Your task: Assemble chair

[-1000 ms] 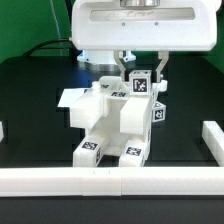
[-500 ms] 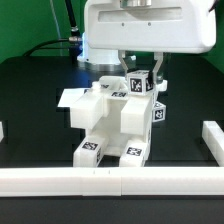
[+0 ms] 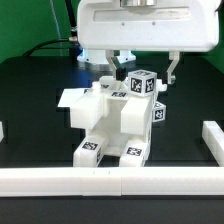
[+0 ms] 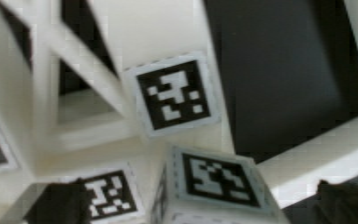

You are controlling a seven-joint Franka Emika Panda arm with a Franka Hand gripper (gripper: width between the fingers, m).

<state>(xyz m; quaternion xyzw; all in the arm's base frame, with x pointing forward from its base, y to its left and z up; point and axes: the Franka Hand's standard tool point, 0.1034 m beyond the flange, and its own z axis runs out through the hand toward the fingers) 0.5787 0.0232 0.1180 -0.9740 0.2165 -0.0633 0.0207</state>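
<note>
We see our gripper (image 3: 145, 66) spread open, fingers straddling the tagged block (image 3: 141, 84) atop the chair (image 3: 108, 122), black table (image 3: 30, 90) beneath.

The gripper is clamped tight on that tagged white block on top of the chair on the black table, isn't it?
Not clamped: in the exterior view the gripper stands open, its fingers spread clear on either side of the tagged white block. The rest holds: the block tops the chair, which stands on the black table.
</note>
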